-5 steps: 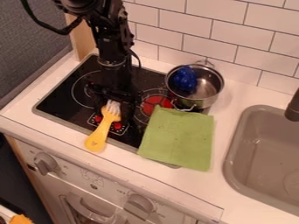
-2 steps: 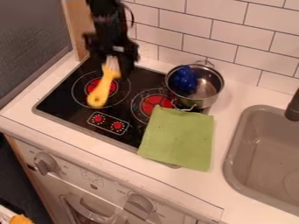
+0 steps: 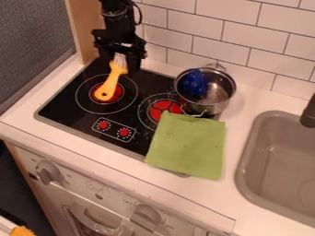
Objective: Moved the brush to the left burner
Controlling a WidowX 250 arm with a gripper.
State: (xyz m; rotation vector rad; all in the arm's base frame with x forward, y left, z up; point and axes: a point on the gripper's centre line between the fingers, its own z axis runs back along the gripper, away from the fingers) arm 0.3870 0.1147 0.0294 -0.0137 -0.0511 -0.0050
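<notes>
We see a yellow brush [image 3: 110, 82] with whitish bristles [image 3: 120, 60], a black claw [image 3: 120, 54], and a black cooktop [image 3: 61, 108] whose left burner [image 3: 117, 94] and right burner [image 3: 162, 107] are red, ringed in thin white. Our towel [image 3: 188, 145] is plain green, the pot [image 3: 216, 99] silver, the counter [image 3: 246, 99] white, the sink [image 3: 261, 152] grey-beige, the wall tiles [image 3: 240, 39] white with dark grid lines.

I am at a play kitchen. I see a black stove top [image 3: 61, 108] with red rings, a shiny pot [image 3: 216, 102] at its far right, a gray sink [image 3: 261, 182] on the right, and white wall tiles [image 3: 240, 30] on the far side.
</notes>
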